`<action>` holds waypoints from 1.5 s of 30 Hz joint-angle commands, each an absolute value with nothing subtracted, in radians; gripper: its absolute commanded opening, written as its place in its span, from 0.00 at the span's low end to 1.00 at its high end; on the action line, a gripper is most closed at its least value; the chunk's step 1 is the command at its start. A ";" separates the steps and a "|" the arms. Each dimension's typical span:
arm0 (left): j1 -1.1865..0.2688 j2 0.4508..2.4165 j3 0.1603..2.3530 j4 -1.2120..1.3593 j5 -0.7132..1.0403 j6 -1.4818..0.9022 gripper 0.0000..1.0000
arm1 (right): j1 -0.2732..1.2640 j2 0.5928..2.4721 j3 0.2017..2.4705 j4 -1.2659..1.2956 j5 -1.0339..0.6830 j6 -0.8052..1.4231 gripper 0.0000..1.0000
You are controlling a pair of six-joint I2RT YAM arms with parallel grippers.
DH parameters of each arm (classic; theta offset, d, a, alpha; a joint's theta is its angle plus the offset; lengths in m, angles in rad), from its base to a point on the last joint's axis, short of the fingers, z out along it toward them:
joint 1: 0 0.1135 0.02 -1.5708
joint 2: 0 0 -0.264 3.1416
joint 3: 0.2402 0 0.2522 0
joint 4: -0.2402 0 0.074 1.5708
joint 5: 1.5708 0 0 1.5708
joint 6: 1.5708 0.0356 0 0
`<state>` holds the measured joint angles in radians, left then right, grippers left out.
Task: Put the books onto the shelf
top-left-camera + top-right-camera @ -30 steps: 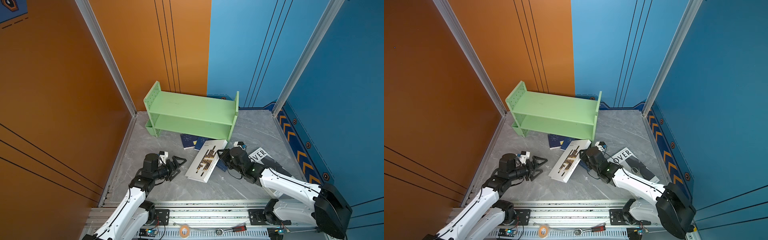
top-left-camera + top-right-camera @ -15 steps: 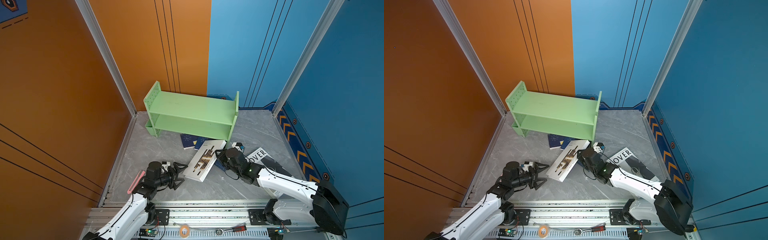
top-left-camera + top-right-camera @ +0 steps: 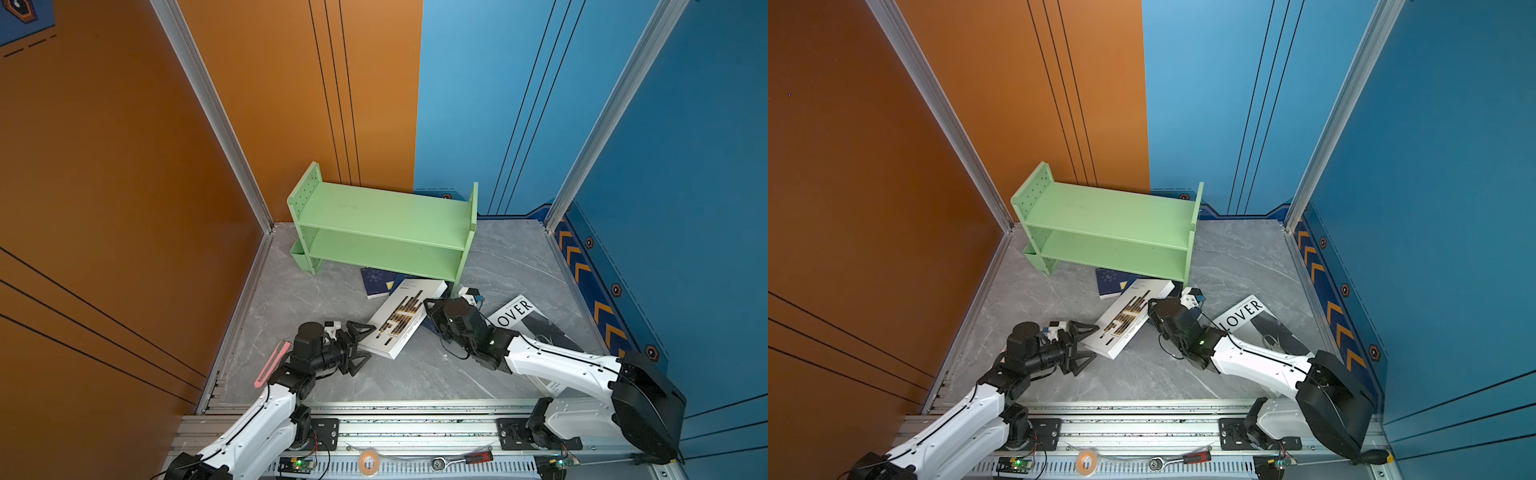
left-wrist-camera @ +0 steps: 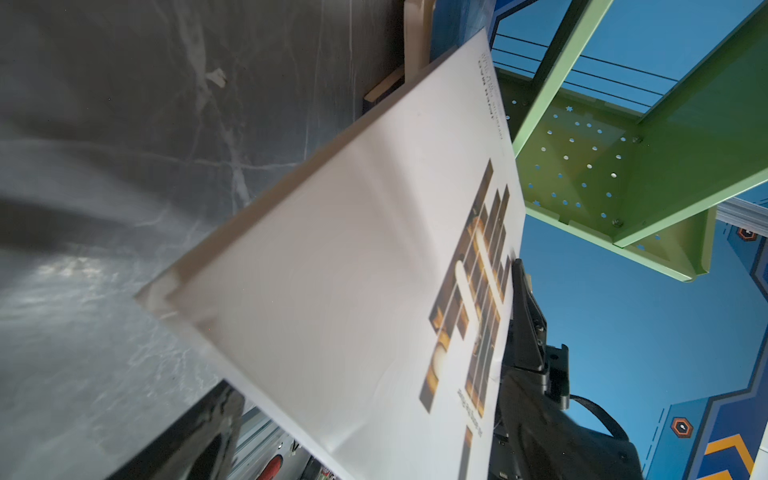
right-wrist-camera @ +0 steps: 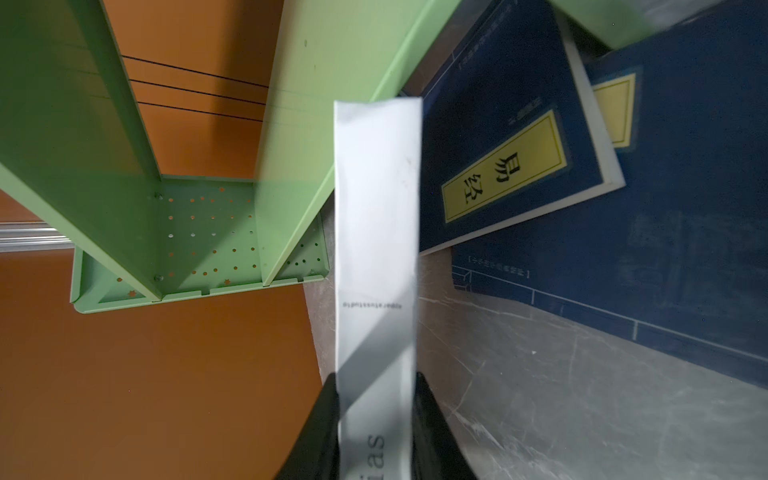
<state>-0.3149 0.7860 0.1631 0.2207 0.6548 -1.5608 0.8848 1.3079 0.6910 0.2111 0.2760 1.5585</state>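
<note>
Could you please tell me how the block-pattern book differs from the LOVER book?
The block-pattern book is tilted, one edge raised, its spine clamped in the right tool; the LOVER book lies flat, ungripped. The block-pattern book shows black-gold bars; the LOVER book, big lettering over a grey photo. Both are large, white and off the shelf.

The left arm draws back from the shelf (image 3: 382, 212) and sinks lower. The left gripper (image 3: 373, 342), its fingers spread wide, now brackets the corner of the patterned white book (image 3: 405, 316) farthest from the shelf. The right gripper (image 3: 429, 305), clamped on that book's spine, slides toward the shelf's bin end. The book's far end swings the same way. More lettering now shows on the LOVER book (image 3: 515, 311). A pink strip (image 3: 272, 363) appears beside the left arm.
</note>
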 commanded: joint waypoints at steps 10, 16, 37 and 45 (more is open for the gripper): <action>-0.331 0.865 0.224 0.344 0.618 -1.556 0.87 | 0.917 1.314 0.729 0.320 0.312 1.642 0.26; -0.337 0.861 0.255 0.384 0.592 -1.548 0.72 | 0.936 1.329 0.727 0.344 0.313 1.656 0.26; -0.255 0.731 0.295 0.313 0.572 -1.526 0.22 | 0.944 1.356 0.720 0.373 0.291 1.669 0.43; -0.123 0.727 0.415 0.155 0.739 -1.436 0.12 | 0.895 1.326 0.710 0.338 0.193 1.591 0.66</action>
